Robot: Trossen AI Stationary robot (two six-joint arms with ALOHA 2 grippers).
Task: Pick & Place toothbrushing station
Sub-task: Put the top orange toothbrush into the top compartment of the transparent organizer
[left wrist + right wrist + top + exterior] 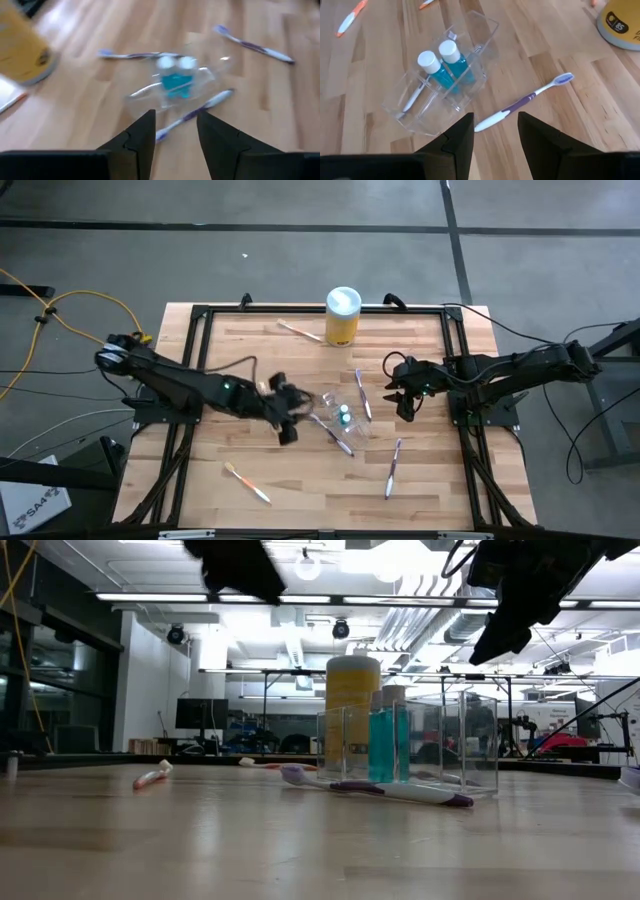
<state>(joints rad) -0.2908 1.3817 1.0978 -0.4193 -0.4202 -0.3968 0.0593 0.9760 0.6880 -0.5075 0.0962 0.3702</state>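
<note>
The clear organizer (442,75) stood mid-table holding two blue bottles (451,67) and no toothbrush. Five toothbrushes lay loose, two purple (522,102) just beside it. Both grippers, left (287,412) and right (404,395), hovered alongside, open, empty. Most placing remained.

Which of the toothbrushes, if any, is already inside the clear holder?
No toothbrush lies inside the clear holder, beside the two blue bottles. The purple toothbrush and the rest lie loose on the table.
</note>
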